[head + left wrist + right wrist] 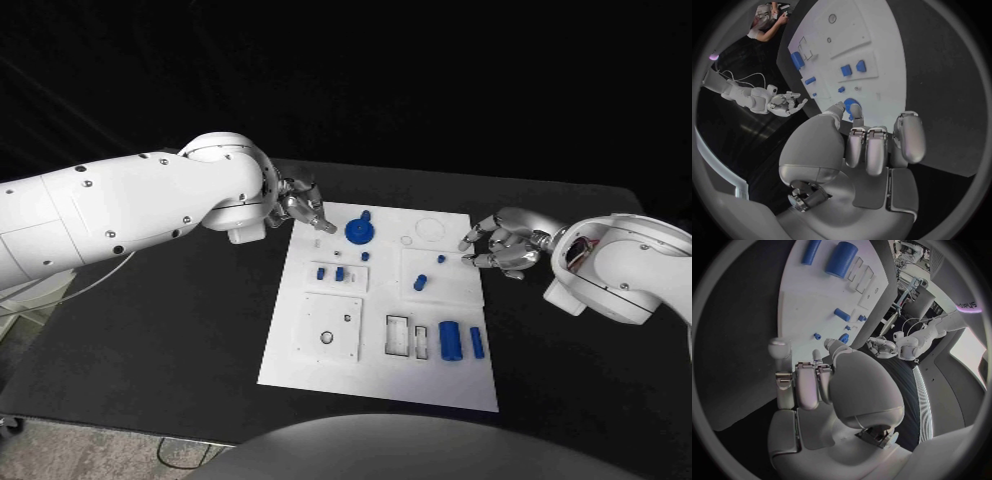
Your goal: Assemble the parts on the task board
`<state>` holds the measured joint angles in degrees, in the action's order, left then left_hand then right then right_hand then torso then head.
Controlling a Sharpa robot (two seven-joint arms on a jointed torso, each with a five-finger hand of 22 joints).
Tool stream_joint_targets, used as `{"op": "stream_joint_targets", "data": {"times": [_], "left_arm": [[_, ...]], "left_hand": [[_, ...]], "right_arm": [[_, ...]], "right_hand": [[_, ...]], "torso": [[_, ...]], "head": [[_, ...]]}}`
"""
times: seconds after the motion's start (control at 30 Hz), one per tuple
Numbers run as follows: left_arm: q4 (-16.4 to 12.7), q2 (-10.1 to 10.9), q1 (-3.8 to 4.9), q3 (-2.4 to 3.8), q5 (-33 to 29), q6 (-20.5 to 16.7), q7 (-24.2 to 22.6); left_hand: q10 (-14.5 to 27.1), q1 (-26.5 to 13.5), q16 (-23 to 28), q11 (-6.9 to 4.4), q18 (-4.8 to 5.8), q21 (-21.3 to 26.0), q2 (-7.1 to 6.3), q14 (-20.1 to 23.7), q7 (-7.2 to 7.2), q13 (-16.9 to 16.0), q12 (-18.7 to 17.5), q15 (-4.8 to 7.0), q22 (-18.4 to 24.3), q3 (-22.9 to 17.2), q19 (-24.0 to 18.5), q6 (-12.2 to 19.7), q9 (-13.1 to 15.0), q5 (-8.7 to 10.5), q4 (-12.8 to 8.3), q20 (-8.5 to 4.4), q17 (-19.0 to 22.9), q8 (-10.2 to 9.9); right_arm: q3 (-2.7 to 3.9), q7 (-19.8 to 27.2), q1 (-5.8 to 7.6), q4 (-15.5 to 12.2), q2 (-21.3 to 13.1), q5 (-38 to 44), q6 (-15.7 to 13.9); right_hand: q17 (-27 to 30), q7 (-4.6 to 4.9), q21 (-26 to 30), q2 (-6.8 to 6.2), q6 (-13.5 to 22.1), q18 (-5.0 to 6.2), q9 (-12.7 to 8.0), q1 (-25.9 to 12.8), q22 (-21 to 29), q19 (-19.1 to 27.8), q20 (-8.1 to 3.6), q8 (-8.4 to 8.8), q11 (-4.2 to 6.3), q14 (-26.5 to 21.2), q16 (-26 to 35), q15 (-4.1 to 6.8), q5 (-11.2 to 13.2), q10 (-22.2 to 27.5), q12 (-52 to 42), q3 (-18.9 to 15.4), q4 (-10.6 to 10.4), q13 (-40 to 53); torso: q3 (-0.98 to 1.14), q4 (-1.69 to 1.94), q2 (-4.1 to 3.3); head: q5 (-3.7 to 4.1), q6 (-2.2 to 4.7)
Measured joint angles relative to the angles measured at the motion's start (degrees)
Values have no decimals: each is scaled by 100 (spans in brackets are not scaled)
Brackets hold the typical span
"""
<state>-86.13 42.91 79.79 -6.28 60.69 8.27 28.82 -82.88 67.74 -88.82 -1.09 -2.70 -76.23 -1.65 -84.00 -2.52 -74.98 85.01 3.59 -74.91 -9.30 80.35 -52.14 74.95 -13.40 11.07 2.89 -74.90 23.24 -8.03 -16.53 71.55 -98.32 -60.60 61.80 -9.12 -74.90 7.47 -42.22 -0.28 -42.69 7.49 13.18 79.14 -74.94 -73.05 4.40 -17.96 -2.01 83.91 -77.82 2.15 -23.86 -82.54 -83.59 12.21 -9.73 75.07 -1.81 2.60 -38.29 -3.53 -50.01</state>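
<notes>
The white rectangular task board (378,385) lies flat in the middle of the black table (159,330), its long side running from near to far. On its far left part sits a round blue disc part with a small knob (361,233), and just near of it two small blue upright pieces (329,271) stand in a raised white square plate on the left side. Towards the board's middle a small blue cylinder lies on another white plate, with a tiny blue peg (365,256) between it and the disc. At the near right a thick blue cylinder (451,341) lies beside a thinner blue rod (477,342), the two just apart, with two empty rectangular white frames (405,337) to their left. On the near left is a larger white square plate with small holes (330,327). The left silver hand (303,212) hovers at the board's far left corner, just left of the blue disc; in the left wrist view its fingers (877,145) are curled side by side with nothing seen between them, and no fingertip touches the disc. The right silver hand (502,245) hangs at the board's right edge, well apart from the left hand, its fingers (807,385) loosely bent and holding nothing.
</notes>
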Motion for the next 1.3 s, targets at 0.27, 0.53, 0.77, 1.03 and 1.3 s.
{"op": "stream_joint_targets", "data": {"times": [0.27, 0.53, 0.77, 1.03, 1.3], "left_arm": [[125, -243, -198, -103, 596, -1091, -1741], [380, -487, -465, -190, 2134, -1739, -2780], [581, -669, -600, -311, 3513, -1930, -3021], [732, -781, -659, -335, 4195, -2013, -3098], [744, -820, -682, -338, 4399, -1991, -3099]], "left_hand": [[3851, 1178, 1659, 612, 1, 373, -100, 1475, -524, 3112, -5117, -554, 0, -620, -424, 708, -1345, 338, -26, 318, 849, -1270], [4579, 1493, 2019, 495, -90, 352, -509, 1406, -247, 4389, -6567, -340, -2, -758, -345, 1204, -3166, 664, -86, 357, 1421, -1951], [4389, 1494, 1911, 443, -91, 228, -508, 1239, -76, 4660, -6545, -360, -4, -469, -167, 1047, -4052, 554, -183, 323, 1505, -1951], [4102, 1499, 1575, 460, -90, 34, -479, 1034, 28, 4605, -6271, -420, -3, -383, -37, 843, -4347, 530, -145, 334, 1252, -1951], [4015, 1472, 1567, 435, -90, 34, -453, 1034, 8, 4590, -6173, -420, -3, -368, -37, 740, -4424, 530, -130, 335, 1291, -1927]], "right_arm": [[1, 313, 4, -97, -66, 34, -452], [1, 486, 4, -120, -79, 74, -622], [1, 537, 5, -113, -58, 93, -632], [1, 556, 5, -86, -26, 93, -610], [1, 556, 5, -67, -16, 85, -561]], "right_hand": [[-5, -20, -289, -49, -20, 1, -16, -11, 1, -86, 0, -23, 9, 0, -113, 0, -123, 8, -7, 33, -2, -12], [-4, -20, -289, -49, -20, 1, -16, -11, 1, -85, 1, -23, 40, 0, -112, 0, -156, 40, 29, 63, -1, -2], [-4, -37, -289, -49, -37, 1, -22, -11, 2, -105, -20, -22, 40, 0, -112, 0, -157, 81, 39, 72, 8, 0], [-3, -38, -289, -49, -37, 1, -28, -11, 2, -105, -19, -22, 40, 0, -112, 0, -156, 82, 62, 87, 23, 1], [-3, -37, -237, -49, -37, 1, -35, -11, 3, -105, -20, -22, 41, 0, -90, 1, -156, 122, 91, 102, 7, -2]], "torso": [[-17, -3, -58], [-29, -2, -80], [-29, -2, -76], [-31, -18, -74], [-28, -15, -74]], "head": [[35, 0], [60, 0], [53, 0], [44, 0], [63, 0]]}}
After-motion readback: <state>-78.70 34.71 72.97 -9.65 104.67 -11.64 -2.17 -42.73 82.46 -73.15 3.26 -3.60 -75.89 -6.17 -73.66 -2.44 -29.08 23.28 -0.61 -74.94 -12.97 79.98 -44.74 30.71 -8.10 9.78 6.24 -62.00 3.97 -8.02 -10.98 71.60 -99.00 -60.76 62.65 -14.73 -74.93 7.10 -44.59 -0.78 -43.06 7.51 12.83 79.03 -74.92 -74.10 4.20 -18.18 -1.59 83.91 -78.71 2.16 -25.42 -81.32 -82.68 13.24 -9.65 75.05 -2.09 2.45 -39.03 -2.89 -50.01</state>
